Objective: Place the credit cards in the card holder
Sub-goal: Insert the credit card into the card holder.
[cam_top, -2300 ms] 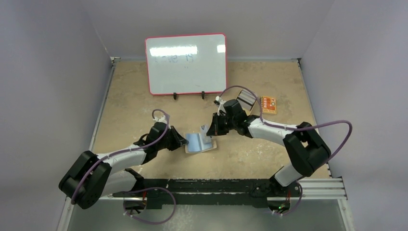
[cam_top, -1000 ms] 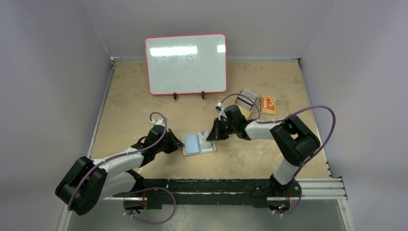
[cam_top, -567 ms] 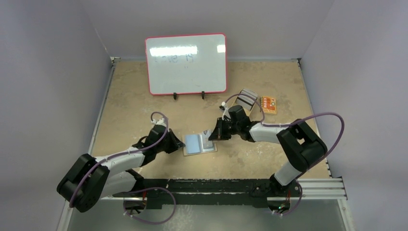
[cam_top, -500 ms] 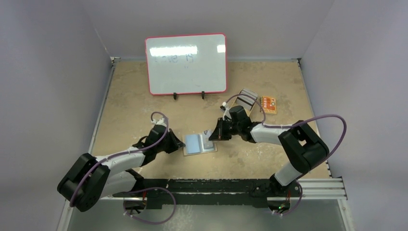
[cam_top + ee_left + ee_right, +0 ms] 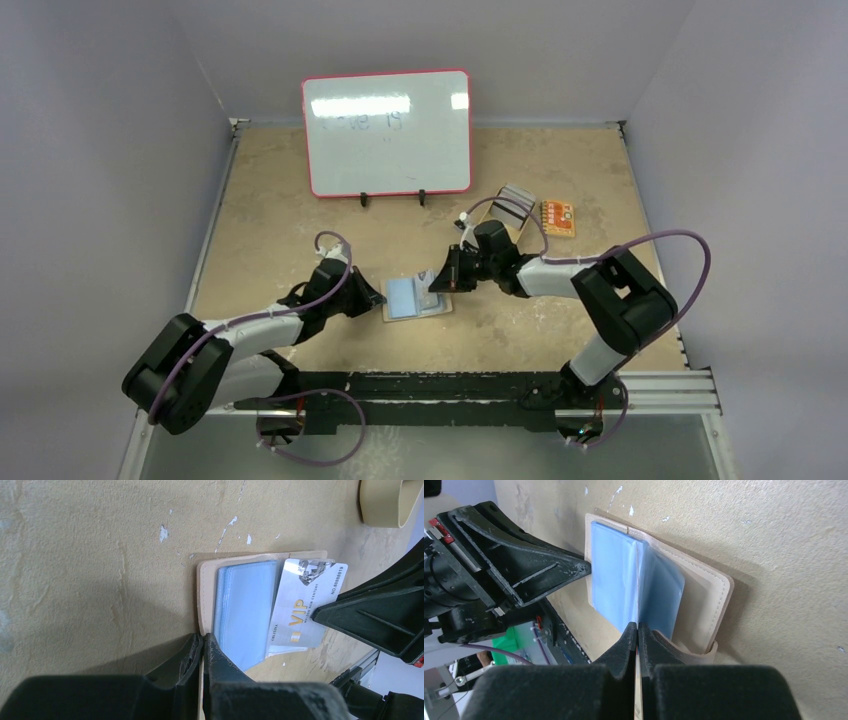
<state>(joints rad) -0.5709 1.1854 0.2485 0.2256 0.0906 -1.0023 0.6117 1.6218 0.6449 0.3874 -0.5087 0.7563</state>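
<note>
Nearest the arm bases, the left gripper (image 5: 202, 647) was pinched shut on the left edge of the card holder (image 5: 206, 580). This pinned the holder open and flat on the counter (image 5: 280, 200), between the two arms. Its blue-tinted sleeves (image 5: 616, 587) lay fanned upward. Just beyond, on the holder's right side, the right gripper (image 5: 638, 630) was clamped tight on a silver card (image 5: 305, 607) held over the right half. The card's long axis ran roughly parallel to the sleeves and the spine. Its free long edge faced the left arm and lined up near the fold between two sleeves. Judging by that, the coming slide belonged to the right arm, going leftward. Farther back lay the spare cards (image 5: 513, 203), then a whiteboard (image 5: 388, 132).
</note>
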